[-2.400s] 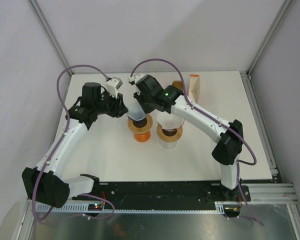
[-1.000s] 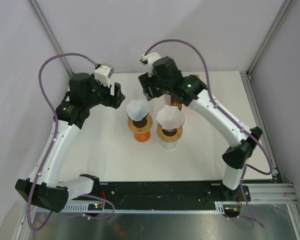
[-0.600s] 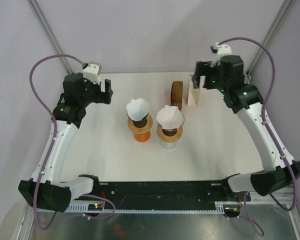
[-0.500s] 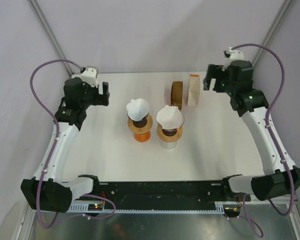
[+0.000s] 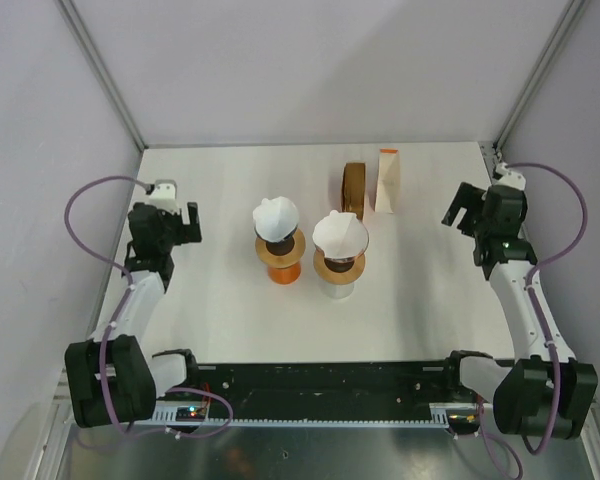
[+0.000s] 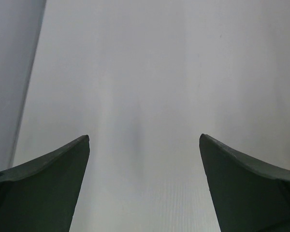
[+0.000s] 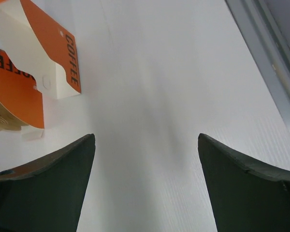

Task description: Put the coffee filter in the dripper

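Coffee filter is seated point-down in the orange dripper at mid-desk; a second filter sits in the neighbouring dripper just right.
Each paper is kept upright by its funnel, so no grip is needed. The left end effector and right end effector are held wide open and empty at opposite edges, arms folded.

The filter is looking like matt paper, the orange dripper is gleaming, perhaps glossy plastic, the table showing matt.

Coffee filter in orange dripper; second filter in second dripper.
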